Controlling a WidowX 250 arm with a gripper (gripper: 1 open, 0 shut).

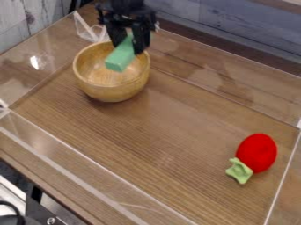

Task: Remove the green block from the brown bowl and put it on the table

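Light green, the one flat block (120,54) hangs at a tilt from the one black gripper (122,39) up at the back of the table (153,141). From where I'm standing, the gripper's two fingers look closed on it, pinching its upper end, while the lower end points down toward the bowl. It's over the one brown bowl (111,95), seen against the far part of the bowl's inside; whether its lower end is touching the wood in there, I can't tell.

The bowl is round, with a thick rim, and it sits upright on the brown wood grain, near the back left as the camera sees it. I count one block at the bowl, held over it, and one bowl on the whole table.

Well apart from those, over by the right side of the picture, there's one red round toy (256,152) on the tabletop, with one small pale-green leafy piece (240,170) joined at its lower left. Clear plastic walls (47,35) run along the table's edges, and I can make out one on the left and one at the back right. Down in the bottom left corner, outside the table, some black gear (38,207) shows, cut off by the edge of the view.
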